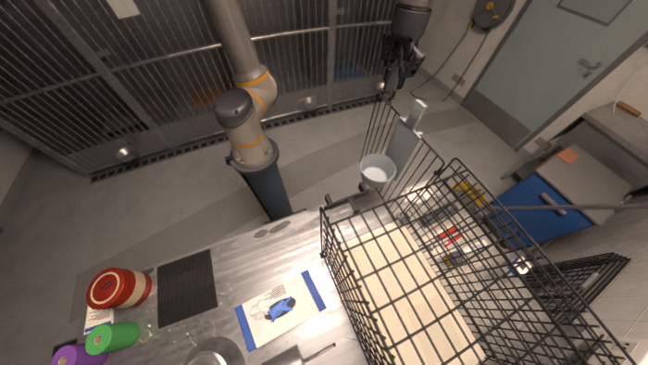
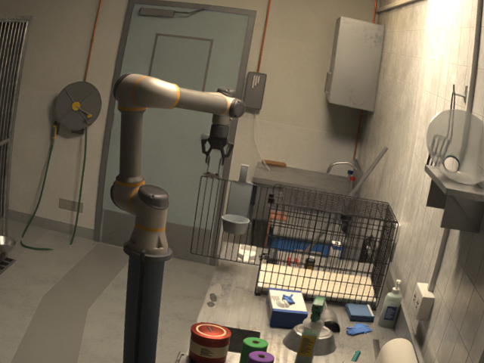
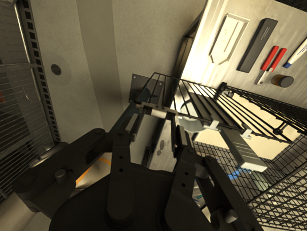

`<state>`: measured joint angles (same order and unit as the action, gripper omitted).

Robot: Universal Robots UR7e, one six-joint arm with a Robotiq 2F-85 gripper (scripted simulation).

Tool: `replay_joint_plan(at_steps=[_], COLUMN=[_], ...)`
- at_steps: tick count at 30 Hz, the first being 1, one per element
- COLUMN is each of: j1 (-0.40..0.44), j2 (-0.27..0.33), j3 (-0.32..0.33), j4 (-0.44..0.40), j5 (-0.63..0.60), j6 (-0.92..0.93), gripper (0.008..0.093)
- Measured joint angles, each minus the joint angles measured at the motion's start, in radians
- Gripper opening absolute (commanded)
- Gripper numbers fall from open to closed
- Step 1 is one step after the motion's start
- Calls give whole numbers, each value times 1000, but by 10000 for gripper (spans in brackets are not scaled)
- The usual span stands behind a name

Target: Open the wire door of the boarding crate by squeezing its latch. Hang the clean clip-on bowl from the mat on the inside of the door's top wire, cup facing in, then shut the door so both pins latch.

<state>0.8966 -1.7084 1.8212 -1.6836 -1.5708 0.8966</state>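
Observation:
The squeeze latch [image 3: 156, 113] sits on the free end of the top wire of the open wire door [image 2: 223, 217], and my gripper [image 3: 155, 135] [image 2: 214, 166] [image 1: 388, 95] hangs just above it, open and holding nothing. The door stands swung out from the boarding crate [image 1: 444, 273] [image 2: 324, 242]. The pale clip-on bowl [image 1: 377, 170] [image 2: 235, 224] hangs on the door below its top wire. The mat [image 1: 186, 286] on the table lies empty.
A steel bowl [image 2: 311, 340] and a spray bottle [image 2: 311, 328] stand at the table's near edge, with a glove box [image 2: 286, 308], a red canister [image 1: 118, 288] and coloured rolls [image 1: 112, 337]. My arm's pedestal [image 1: 266, 185] rises left of the crate.

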Motion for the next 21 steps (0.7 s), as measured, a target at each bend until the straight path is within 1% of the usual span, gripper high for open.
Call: replay_joint_plan(at_steps=[21], j1=[0], j2=[-1], j3=[-6], j4=[6], j5=[0], j6=[0], gripper=[337])
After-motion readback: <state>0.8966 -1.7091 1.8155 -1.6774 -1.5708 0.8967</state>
